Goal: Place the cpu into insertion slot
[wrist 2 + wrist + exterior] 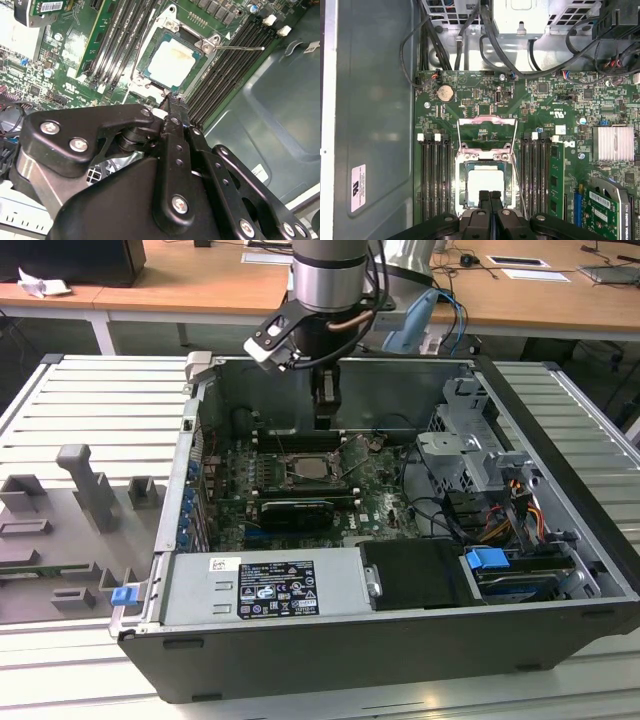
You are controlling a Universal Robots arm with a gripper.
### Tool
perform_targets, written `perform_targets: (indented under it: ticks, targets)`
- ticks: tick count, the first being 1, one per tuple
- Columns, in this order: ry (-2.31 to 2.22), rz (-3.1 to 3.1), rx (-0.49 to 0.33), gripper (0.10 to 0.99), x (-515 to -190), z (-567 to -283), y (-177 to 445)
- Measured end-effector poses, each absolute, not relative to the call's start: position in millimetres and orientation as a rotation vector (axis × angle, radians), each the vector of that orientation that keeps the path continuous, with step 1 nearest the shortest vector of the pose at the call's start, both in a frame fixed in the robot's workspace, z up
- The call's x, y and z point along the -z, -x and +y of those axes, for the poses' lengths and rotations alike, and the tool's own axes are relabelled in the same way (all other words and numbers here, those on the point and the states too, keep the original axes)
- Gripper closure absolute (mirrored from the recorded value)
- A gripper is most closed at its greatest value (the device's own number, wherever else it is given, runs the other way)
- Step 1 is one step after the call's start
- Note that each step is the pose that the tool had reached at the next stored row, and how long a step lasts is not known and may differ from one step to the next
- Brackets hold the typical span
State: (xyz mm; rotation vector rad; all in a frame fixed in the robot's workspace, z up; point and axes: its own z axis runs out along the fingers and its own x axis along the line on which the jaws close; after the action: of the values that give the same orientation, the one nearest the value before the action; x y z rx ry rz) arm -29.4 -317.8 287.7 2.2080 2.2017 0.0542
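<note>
Second wrist view: gripper [170,101] jaws are closed, fingers pressed together with nothing between them. The tips sit over the near edge of the insertion slot [145,62]; can't tell if they touch it

cpu [170,62] is already lying flat inside the slot, pale face up, square to the frame and clear of the fingers. The slot's lever [240,48] is unlatched and sticks out over the memory slots [220,80]

First wrist view agrees: chip seated, fingertips at its near side. The load plate [485,120] is swung open on the far side of the socket. Black memory slots run along both sides of the socket. Beyond the plate there's a coin cell [445,92], and off to one side a finned heatsink [613,142]. Past the board edge a bundle of black cables [495,47] runs to a metal box

Exterior view: the arm comes straight down into the open computer case [560,540], which lies on its side. The gripper is over the far part of the board, above the socket. The graphics card [295,512] is on the near side of the socket, apart from the fingers
</note>
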Motion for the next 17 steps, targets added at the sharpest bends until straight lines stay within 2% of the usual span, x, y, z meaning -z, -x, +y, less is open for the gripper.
perform_targets:
  ticks: [17]
  targets:
    - [-2.212,2.205,-0.047,0.98,-288,-318,17]
